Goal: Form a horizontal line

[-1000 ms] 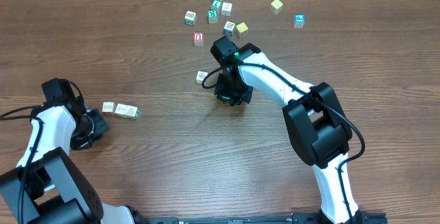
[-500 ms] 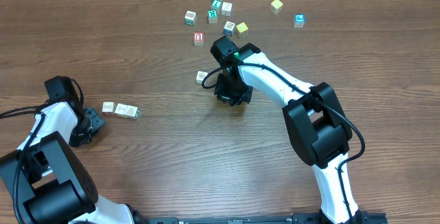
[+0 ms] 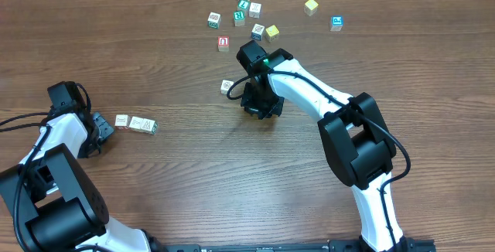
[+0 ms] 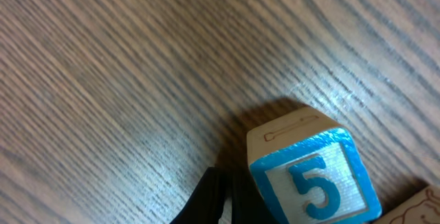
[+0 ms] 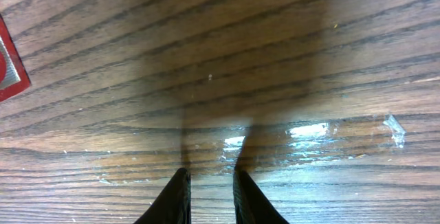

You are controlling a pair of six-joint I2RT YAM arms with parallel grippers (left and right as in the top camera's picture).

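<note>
Line-building step: row of cubes [image 3: 135, 123] only partly formed, left pincer [image 3: 99, 128] beside it, shut; right pincer [image 5: 210, 193] narrow and empty, next must fetch the stray cube [image 3: 227, 86].

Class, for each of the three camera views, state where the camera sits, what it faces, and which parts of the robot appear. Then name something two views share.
Overhead: fixed above the table, looking straight down; shows both arms, the short cube row and scattered cubes.
Left wrist: on the left arm, facing the tabletop closely; a dark fingertip beside the blue 5 cube.
Right wrist: on the right arm, facing down; the right pincer, nearly closed, holds nothing.
Shared: the stray cube appears overhead and at the right wrist view's left edge.
</note>
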